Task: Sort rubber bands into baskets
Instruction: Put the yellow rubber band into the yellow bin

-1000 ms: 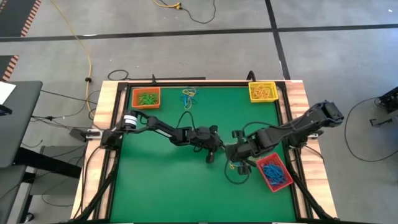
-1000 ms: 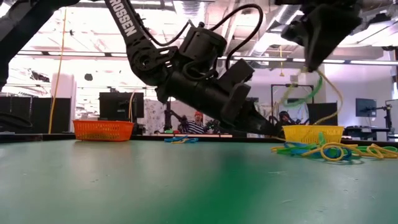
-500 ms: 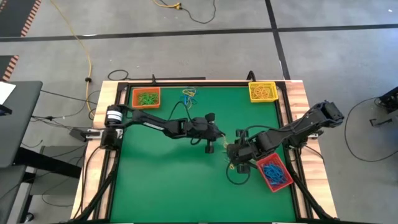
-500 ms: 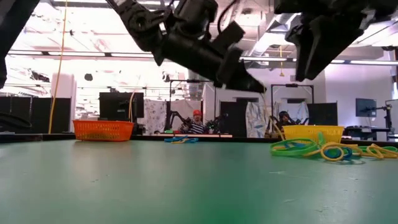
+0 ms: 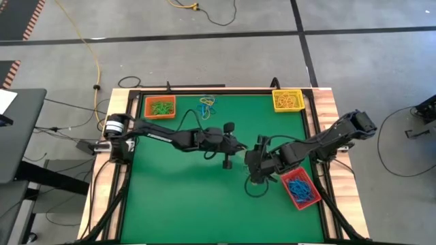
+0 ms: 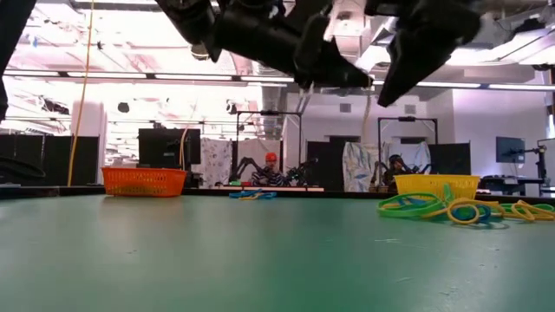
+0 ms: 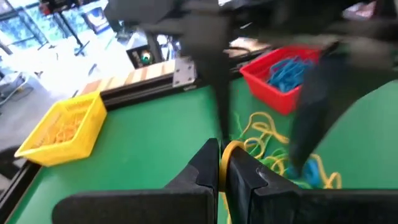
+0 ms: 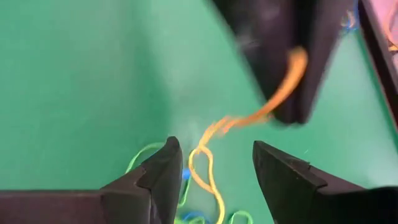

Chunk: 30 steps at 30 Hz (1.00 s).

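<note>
Left gripper (image 7: 219,163) clenched on yellow rubber band (image 8: 273,102), trailing lengthwise down to pile (image 7: 273,155); right gripper (image 8: 211,163) released, straddling it.

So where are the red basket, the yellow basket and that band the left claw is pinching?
red basket (image 5: 289,194): high view, its left rim.
yellow basket (image 7: 38,144): left wrist view, its near wall.
yellow rubber band (image 7: 231,147): left wrist view, the loop just above the shut fingers.

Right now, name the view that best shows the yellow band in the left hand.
Left wrist view: the yellow band sits pinched in the left hand. Right wrist view shows it dangling, blurred. Low view shows a faint strand. High view cannot resolve it.
</note>
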Tool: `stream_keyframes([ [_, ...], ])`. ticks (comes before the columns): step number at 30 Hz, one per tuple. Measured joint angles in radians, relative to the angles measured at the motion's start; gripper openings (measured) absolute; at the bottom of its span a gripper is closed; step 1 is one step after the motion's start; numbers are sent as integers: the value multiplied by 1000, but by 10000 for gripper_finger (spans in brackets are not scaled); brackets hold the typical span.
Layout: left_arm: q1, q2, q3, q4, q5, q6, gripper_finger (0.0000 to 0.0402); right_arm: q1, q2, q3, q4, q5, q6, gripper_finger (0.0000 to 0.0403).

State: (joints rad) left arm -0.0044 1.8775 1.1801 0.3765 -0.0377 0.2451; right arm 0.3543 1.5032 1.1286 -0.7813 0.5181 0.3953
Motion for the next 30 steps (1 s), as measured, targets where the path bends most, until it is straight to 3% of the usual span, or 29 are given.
stream_keyframes([
  [9, -29, -59, 0, 0, -1, 26, 0, -34, 6, 0, 115, 53, 0, 217],
  [15, -44, -112, 0, -21, -3, 43, 0, -37, 7, 0, 135, 76, -8, 187],
  [30, -69, -144, 0, -110, -31, 65, 0, -36, 7, 0, 150, 117, -90, 14],
])
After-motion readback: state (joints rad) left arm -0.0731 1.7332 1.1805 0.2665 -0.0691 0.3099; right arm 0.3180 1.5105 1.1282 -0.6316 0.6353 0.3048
